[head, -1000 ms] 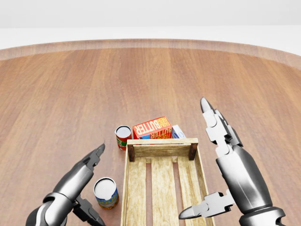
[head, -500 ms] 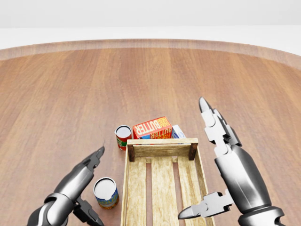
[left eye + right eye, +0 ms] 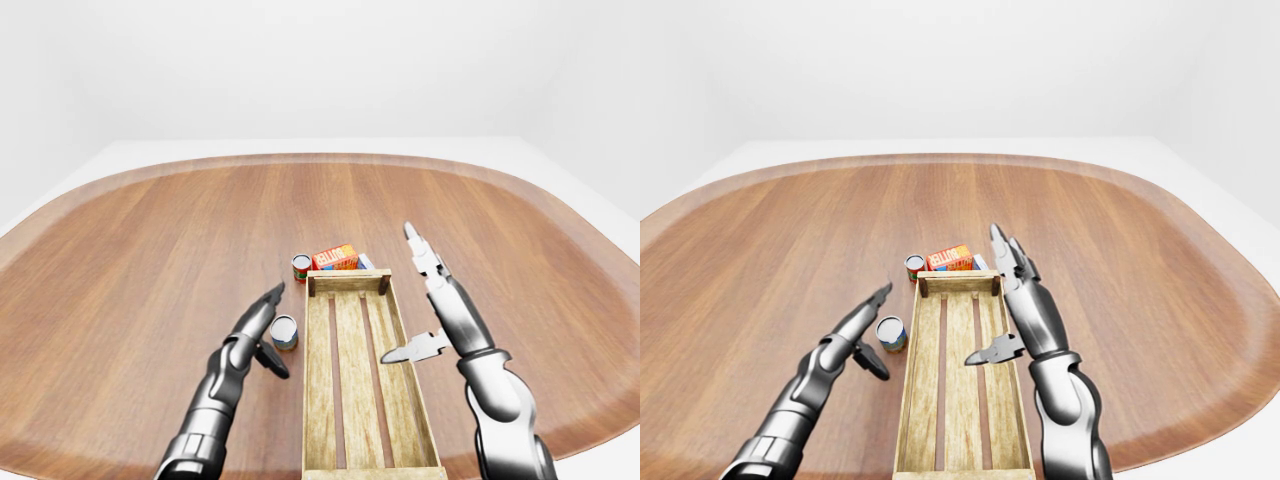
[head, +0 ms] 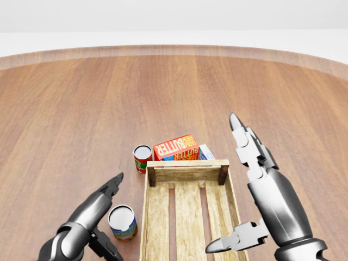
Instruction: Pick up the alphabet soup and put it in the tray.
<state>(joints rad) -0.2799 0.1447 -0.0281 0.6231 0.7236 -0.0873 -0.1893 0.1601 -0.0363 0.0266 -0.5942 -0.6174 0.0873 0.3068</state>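
The alphabet soup (image 4: 122, 222), a small can with a blue and yellow label, stands upright on the wooden table, just left of the tray. The tray (image 4: 157, 217) is a long slatted wooden crate and holds nothing. My left hand (image 4: 111, 217) is open, its fingers (image 4: 111, 187) reaching over the can's left side and its thumb low beside the can; the fingers do not close round it. My right hand (image 4: 224, 185) is open over the tray's right rim, fingers pointing up the view and thumb over the slats.
A red can (image 4: 142, 157), a red butter box (image 4: 175, 148) and a small white and blue carton (image 4: 206, 151) stand close together just beyond the tray's far end. The round table's edge (image 3: 320, 158) curves across the top of the left-eye view.
My left hand has dropped slightly and drawn closer to the soup can. The right hand and the objects have barely moved.
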